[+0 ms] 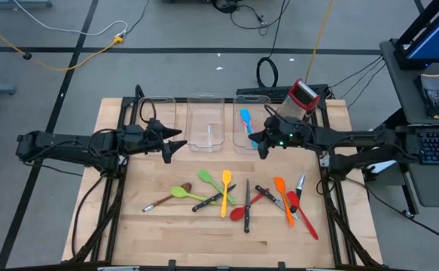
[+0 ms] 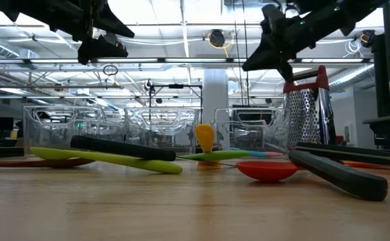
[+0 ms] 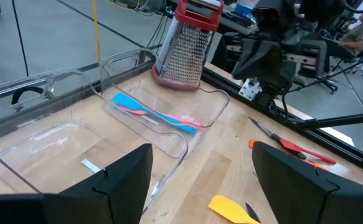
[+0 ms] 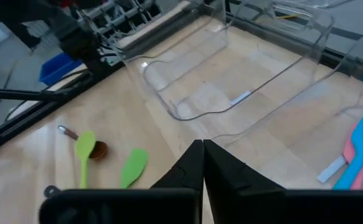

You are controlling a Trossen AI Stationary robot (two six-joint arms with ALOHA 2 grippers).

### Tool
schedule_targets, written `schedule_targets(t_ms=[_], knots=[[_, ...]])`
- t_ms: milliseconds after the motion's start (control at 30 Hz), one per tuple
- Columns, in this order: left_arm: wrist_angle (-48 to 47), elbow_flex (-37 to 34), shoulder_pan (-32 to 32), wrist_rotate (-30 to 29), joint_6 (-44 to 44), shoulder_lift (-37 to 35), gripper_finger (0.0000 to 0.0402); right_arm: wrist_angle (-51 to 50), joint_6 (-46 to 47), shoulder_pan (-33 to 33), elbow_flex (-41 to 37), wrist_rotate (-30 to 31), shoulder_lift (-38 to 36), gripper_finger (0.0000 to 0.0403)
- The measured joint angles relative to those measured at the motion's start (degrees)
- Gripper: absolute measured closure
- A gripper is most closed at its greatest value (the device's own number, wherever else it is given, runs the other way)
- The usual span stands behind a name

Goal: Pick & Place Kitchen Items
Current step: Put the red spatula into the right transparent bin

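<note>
Blue spatula and a pink one sit in your rightmost clear bin, just beside the right gripper, which hangs above that bin's near edge with jaws fully closed and holding nothing. Your left gripper hovers near the leftmost bin, jaws spread wide, also empty. Middle bin has no utensil in it.

Rest of the utensils lie well apart from both grippers, scattered across the near half of the wooden tabletop: brown spoon, two green spoons, yellow spatula, red spoon, orange spatula, red spatula, and black-handled knives crossing among them.

Grater stands upright at the far right corner, to the right of the bins. Low view shows an open industrial room with ceiling trusses and strip lights. A person's sleeve shows beyond the table in the left wrist view. Cables run over the grey floor; a keyboard sits at the right.
</note>
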Motion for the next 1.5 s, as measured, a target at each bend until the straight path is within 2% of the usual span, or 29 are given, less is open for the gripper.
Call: schedule_targets(t_ms=[167,367,567,733,833,1133,1500], knots=[[-0.04,0.0,0.0,-0.16,2.29,-0.01,0.0123,-2.17,0.59,2.91,-1.6,0.03,-4.93,0.0402],[-0.03,0.01,-0.01,-0.93,5.34,-0.01,0.0123,-10.6,5.39,8.27,-1.71,0.0,-8.98,0.0402],[-0.5,0.02,0.0,-1.72,6.08,-0.02,0.0123,-21.33,16.15,14.88,-1.71,-0.43,-11.06,0.0402],[-0.5,0.02,0.0,-2.78,6.14,-0.02,0.0123,-32.91,30.47,18.55,-1.71,-6.26,-11.82,0.0402],[-0.59,0.02,0.0,-2.8,6.34,-0.01,0.0123,-37.67,35.84,20.62,-1.71,-8.54,-11.8,0.0398],[-0.59,0.02,-0.01,-2.8,6.03,-0.01,0.0123,-43.0,45.26,26.52,-1.71,-11.34,-11.99,0.0363],[-0.48,0.02,0.0,-2.8,3.72,-0.02,0.0123,-47.76,55.7,34.41,-1.71,-19.27,-11.99,0.0311]])
